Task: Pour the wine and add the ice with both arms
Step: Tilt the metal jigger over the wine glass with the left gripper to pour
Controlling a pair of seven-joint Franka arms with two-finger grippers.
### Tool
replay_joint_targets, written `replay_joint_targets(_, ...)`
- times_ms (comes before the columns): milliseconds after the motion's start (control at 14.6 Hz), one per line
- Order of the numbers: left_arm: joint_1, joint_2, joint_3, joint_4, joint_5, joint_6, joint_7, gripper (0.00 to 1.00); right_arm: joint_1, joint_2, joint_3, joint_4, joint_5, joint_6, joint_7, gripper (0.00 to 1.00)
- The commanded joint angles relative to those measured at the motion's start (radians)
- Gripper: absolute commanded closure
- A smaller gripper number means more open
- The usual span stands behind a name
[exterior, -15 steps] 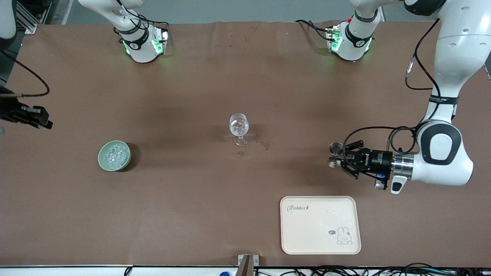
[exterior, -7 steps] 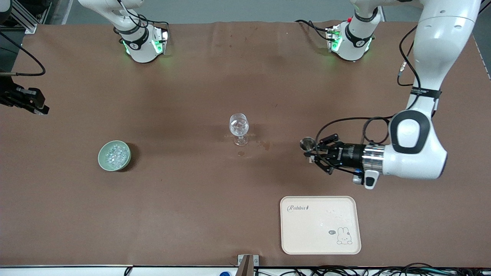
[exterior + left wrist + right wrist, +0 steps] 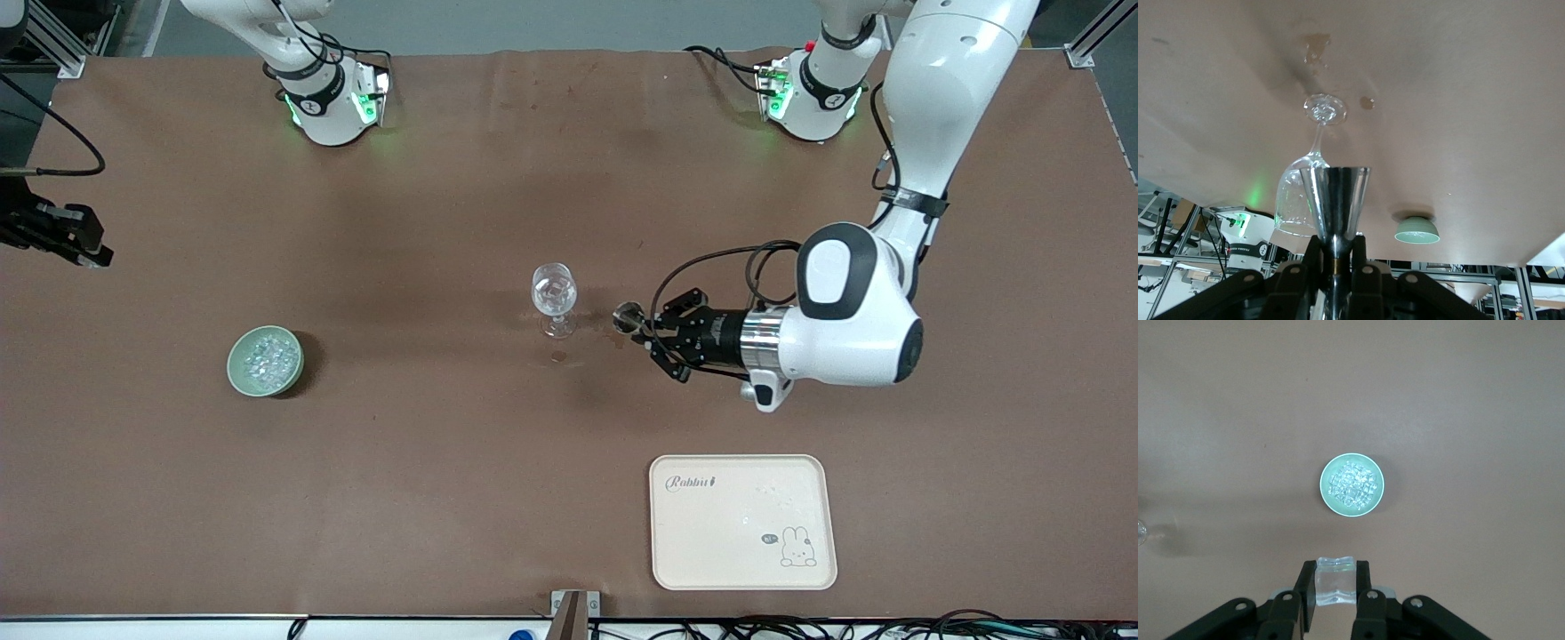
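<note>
Table covering (image 3: pixel 444 462): brown, matte, creased near the bases' edge, a few dark stains mid-table
Surround: grey floor past the table's top edge
Framing (image 3: pixel 53 40): aluminium rails at the corners
Cables (image 3: pixel 800 629): black, along the near edge

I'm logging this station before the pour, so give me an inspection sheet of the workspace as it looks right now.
Surface: brown table, small stains beside the wine glass.
Job's things: ice in a green bowl; glass upright at the table's middle.
Clutter: cream tray, bare.
Grippers: left gripper holds a metal cup beside the glass; right gripper holds an ice cube, high over the bowl.
Cables: along the left arm.
Surroundings: grey floor, aluminium rails.
</note>
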Motion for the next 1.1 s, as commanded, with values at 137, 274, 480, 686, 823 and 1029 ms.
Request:
replay_joint_targets(137,-0.048,-0.032,0.0,-0.048,0.01,0.013,-0.032,0.99,0.002,-0.015,0.002,-0.01,-0.012,0.015,-0.006,0.93)
replay_joint_targets(274,-0.059,-0.038,0.0,-0.065,0.01,0.013,-0.035,0.99,0.002,-0.015,0.002,-0.01,-0.012,0.015,-0.006,0.93)
replay_joint_targets(480,-0.077,-0.038,0.0,-0.075,0.01,0.013,-0.05,0.99,0.004,-0.015,0.002,-0.01,-0.01,0.015,-0.006,0.93)
replay_joint_targets(686,-0.105,-0.038,0.002,-0.081,0.013,0.017,-0.073,0.99,0.004,-0.015,0.004,-0.01,-0.012,0.015,-0.006,0.93)
replay_joint_targets(823,-0.111,-0.046,0.002,-0.09,0.022,0.042,-0.107,0.99,0.004,-0.015,0.004,-0.01,-0.012,0.015,-0.006,0.93)
replay_joint_targets(1029,-0.139,-0.051,0.002,-0.095,0.069,0.057,-0.17,0.99,0.004,-0.015,0.004,-0.01,-0.011,0.016,-0.006,0.93)
